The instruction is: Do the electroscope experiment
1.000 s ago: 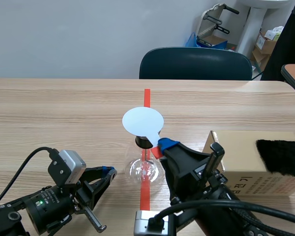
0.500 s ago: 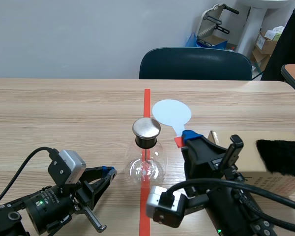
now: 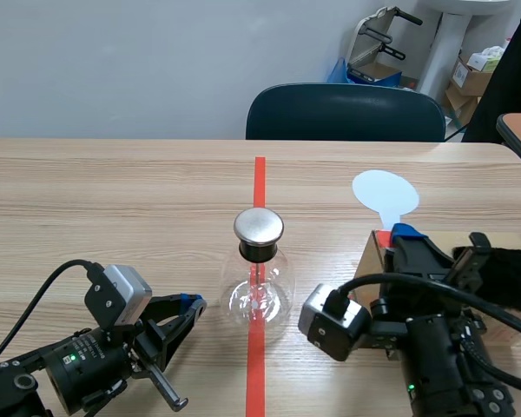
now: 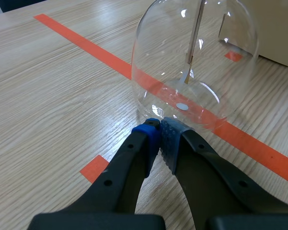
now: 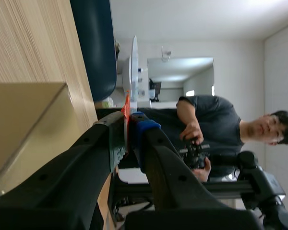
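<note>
**Paddle pinched in the right hand, flask sitting off to the side**

Nearest the robot, the left hand (image 4: 161, 129) is lying low on the table (image 3: 113, 200), its two fingers closed together with nothing between them. The flask (image 4: 197, 57) is standing just ahead of those fingertips, on the orange tape line (image 4: 86, 45). The scene view is showing a small gap between hand and glass.

The right hand (image 3: 398, 236) is clamping the red stem of the paddle (image 3: 385, 193), fingers pressed tight on it. The white disc is rising above the fingertips, over the box (image 3: 373, 252), well apart from the flask and its metal cap (image 3: 259, 226). The flask is sitting well to this hand's left, upright, cap on top.

The left wrist view is giving what the scene view is not: a thin rod (image 4: 196, 33) hanging inside the glass, and a small pale dot on the flask's floor. The right wrist view is showing the paddle edge-on, a thin sliver between the pads, with the box just beside the hand. Only this view is catching a person (image 5: 216, 124) across the room, holding something dark in both hands. Only the scene view is showing the disc's round face and a strip of black fur (image 3: 504, 274) lying on the box.

Farthest off, a dark chair (image 3: 346, 111) is standing behind the table.
</note>
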Controlling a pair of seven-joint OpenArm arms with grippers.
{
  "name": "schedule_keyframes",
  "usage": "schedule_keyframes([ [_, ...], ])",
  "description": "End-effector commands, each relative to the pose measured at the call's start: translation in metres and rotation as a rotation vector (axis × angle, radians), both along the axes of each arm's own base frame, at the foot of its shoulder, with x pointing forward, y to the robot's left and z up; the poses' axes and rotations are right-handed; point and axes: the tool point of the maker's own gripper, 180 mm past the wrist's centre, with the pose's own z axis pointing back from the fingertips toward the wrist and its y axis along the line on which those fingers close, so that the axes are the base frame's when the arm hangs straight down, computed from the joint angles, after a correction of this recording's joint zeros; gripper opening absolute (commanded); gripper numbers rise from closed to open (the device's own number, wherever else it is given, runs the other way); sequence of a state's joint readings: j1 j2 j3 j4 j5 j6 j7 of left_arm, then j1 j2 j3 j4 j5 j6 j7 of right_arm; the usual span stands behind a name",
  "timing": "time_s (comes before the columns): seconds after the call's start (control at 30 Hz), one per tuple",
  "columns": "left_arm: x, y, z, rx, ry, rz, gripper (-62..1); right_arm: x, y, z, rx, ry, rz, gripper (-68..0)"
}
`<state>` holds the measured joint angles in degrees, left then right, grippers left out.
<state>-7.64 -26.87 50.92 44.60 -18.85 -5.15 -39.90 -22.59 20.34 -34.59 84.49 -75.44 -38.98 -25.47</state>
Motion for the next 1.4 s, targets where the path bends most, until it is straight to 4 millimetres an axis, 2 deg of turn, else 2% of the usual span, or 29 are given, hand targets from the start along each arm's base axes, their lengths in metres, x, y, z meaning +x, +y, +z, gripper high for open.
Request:
schedule_keyframes([
  [0.0,0.005,-0.003,0.009,-0.02,-0.026,-0.003,-57.8,0.004,-0.005,0.011,0.014,-0.039,-0.027,-65.8],
  [0.2,0.005,-0.003,0.009,-0.02,-0.026,-0.003,-57.8,0.005,-0.017,0.011,0.018,-0.035,-0.092,-65.8],
  [0.37,0.005,-0.003,0.009,-0.02,-0.026,-0.003,-57.8,0.005,-0.014,0.011,0.016,-0.036,-0.077,-65.8],
  [0.67,0.005,-0.003,0.008,-0.02,-0.026,-0.003,-57.8,0.001,0.022,0.013,0.002,-0.048,0.127,-65.8],
  [1.0,0.005,-0.003,0.008,-0.02,-0.025,-0.003,-57.8,-0.014,0.068,0.014,-0.017,-0.062,0.396,-65.8],
  [1.37,0.005,-0.003,0.008,-0.02,-0.025,-0.003,-57.8,-0.031,0.096,0.015,-0.029,-0.071,0.575,-65.8],
])
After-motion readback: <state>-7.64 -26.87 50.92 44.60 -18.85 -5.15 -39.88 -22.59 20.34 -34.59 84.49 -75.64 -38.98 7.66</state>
